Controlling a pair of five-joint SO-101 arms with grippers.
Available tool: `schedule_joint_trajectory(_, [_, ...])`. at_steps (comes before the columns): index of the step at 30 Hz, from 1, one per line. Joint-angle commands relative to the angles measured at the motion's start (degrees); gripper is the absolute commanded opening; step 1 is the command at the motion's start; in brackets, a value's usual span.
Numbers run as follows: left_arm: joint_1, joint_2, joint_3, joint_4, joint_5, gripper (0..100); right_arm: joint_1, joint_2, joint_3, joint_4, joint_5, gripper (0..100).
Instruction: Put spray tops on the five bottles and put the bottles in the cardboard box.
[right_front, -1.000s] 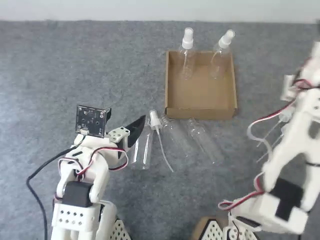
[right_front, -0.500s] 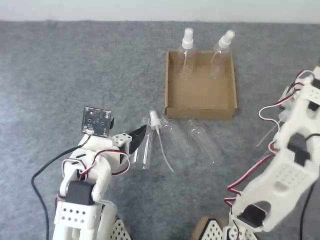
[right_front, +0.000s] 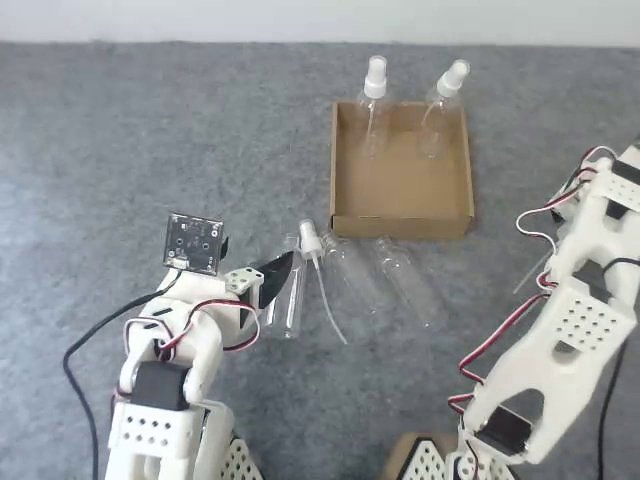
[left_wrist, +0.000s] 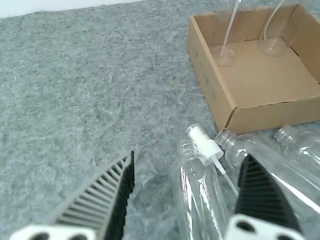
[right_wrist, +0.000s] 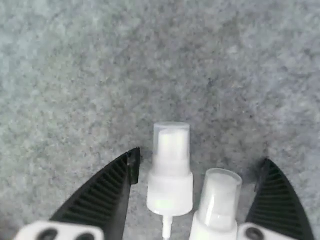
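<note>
Table (right_front: 150, 120): a grey, carpet-like surface that carries everything.
Cardboard box (right_front: 400, 226): at 1 o'clock from the table's middle, open side up.
Capped bottles (right_front: 374, 120): two clear ones with white spray tops stand in the box against its 12 o'clock wall. One is toward 11 and the other toward 1, with their bases on the box floor.
Uncapped bottles (right_front: 355, 272): three clear ones lie on the table just at 6 o'clock of the box, side by side, necks toward it.
Loose spray top (right_front: 309, 238): lies at the neck of the lying bottle farthest toward 9 o'clock. Its thin tube trails outside the bottle toward 5 o'clock.
Left hand (left_wrist: 189, 158): at 7 o'clock of the table, spread wide and holding nothing. That same bottle and the loose top lie in the gap between its fingers.
Right hand (right_wrist: 200, 156): near the table's 3 o'clock edge, spread wide, empty, facing down at the table.
Pair of spray tops (right_wrist: 171, 172): white, side by side on the table, in the gap between the right hand's fingers.
</note>
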Motion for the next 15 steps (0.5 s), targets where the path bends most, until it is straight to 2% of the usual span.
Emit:
schedule_joint_trajectory(1, [-0.44, -0.7, -0.31, 0.26, -0.35, 31, 1.71, -0.84, -2.37, 4.0, -0.62, 30.7])
schedule_joint_trajectory(6, [-0.44, -0.7, -0.31, 0.26, -0.35, 31, 1.54, -0.92, -2.37, 8.66, -0.53, 29.6])
schedule_joint_trajectory(11, [-3.34, -0.7, -0.31, 0.0, -0.35, 31, 1.89, -0.92, -2.37, 8.4, -0.53, 18.8])
schedule_joint_trajectory(15, [-4.57, -0.7, -0.4, -0.09, -0.35, 31, 1.89, -0.92, -2.37, 8.4, -0.53, 16.5])
